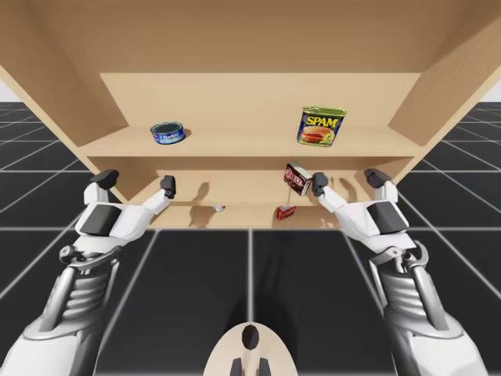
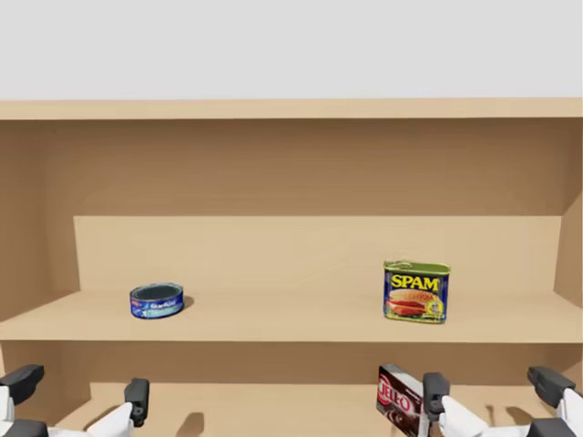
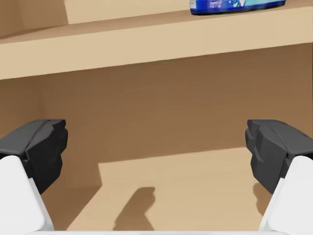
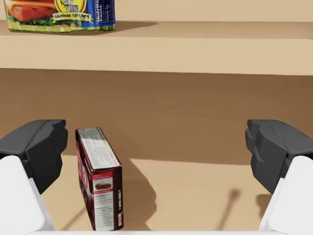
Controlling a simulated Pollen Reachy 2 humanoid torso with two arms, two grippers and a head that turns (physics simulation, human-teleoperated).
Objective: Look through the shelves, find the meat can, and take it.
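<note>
on the upper shelf [image 2: 291, 323], toward its right end, the meat can [image 2: 416, 291] is standing upright, untouched. my left gripper [image 1: 135, 182] and right gripper [image 1: 347, 182] are hovering just below that shelf, fingers spread wide, holding nothing. the search is looking done; reaching up and grasping are remaining.

- not a real room, looks like a simulated test scene: the floor [image 1: 196, 274] is black with a pale grid running off into the distance
- above the bare wooden shelf unit [image 2: 291, 164] it's just a flat grey backdrop [image 2: 291, 45]
- set up pantry-style though: a round blue can [image 1: 168, 133], a blue-and-yellow rectangular can [image 1: 321, 127] and a dark red box [image 1: 297, 178] spaced out on the boards
</note>
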